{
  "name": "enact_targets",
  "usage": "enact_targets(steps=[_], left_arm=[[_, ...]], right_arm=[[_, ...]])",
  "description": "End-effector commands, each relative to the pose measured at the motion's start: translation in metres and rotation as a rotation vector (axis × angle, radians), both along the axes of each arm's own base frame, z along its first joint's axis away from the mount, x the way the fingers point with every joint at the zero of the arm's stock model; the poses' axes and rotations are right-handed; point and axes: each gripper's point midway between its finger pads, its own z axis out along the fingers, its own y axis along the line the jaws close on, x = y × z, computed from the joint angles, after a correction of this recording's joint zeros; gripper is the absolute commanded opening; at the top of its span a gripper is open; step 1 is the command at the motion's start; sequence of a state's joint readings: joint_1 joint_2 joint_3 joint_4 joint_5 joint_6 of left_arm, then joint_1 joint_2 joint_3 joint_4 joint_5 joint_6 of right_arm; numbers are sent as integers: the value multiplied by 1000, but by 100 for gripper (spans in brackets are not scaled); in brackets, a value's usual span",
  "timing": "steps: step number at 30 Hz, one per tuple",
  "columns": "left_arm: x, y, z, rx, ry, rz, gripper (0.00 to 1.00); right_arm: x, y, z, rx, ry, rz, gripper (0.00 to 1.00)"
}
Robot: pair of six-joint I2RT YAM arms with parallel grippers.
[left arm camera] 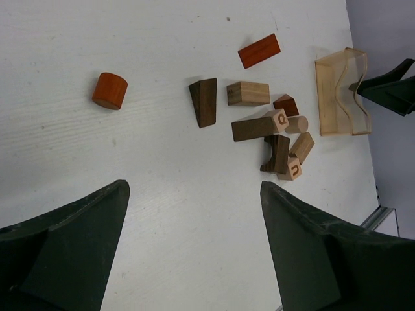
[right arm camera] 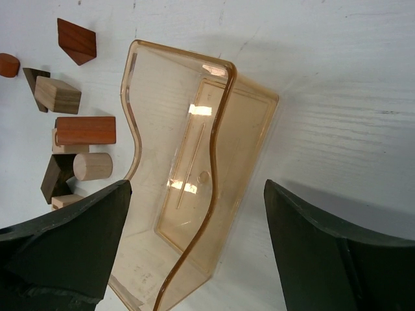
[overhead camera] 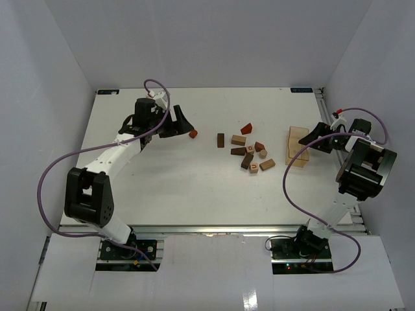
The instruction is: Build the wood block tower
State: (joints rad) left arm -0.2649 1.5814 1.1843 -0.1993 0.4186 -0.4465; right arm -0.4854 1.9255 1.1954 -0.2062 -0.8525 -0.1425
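Observation:
The wood blocks [overhead camera: 249,153] lie in a loose low cluster on the white table, right of centre. In the left wrist view I see a dark wedge [left arm camera: 204,102], a tan block [left arm camera: 248,93], a red block [left arm camera: 259,51], a dark arch [left arm camera: 277,153] and a pale cylinder [left arm camera: 298,124]. An orange-red cylinder [overhead camera: 193,134] lies apart, just off my left gripper [overhead camera: 180,126]. That gripper [left arm camera: 194,188] is open over bare table. My right gripper [right arm camera: 198,184] is open, one finger over the right part of a clear amber container [right arm camera: 194,168], the other off its right side.
The amber container [overhead camera: 298,146] stands upright, right of the cluster, close to the table's right edge [overhead camera: 324,129]. White walls enclose the table on three sides. Purple cables loop from both arms.

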Motion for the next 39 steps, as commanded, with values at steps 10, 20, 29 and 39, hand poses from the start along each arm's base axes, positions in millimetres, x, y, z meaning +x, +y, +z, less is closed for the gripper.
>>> enact_targets(steps=[10, 20, 29, 39], left_arm=[[-55, -13, 6, -57, -4, -67, 92], [-86, -62, 11, -26, -39, -142, 89], [-81, -89, 10, 34, -79, -224, 87], [-87, -121, 23, 57, -222, -510, 89]], right_arm=[[-9, -23, 60, -284, -200, -29, 88], [-71, 11, 107, -472, -408, 80, 89], [-180, 131, 146, -394, -784, 664, 92], [-235, 198, 144, -281, -986, 972, 89]])
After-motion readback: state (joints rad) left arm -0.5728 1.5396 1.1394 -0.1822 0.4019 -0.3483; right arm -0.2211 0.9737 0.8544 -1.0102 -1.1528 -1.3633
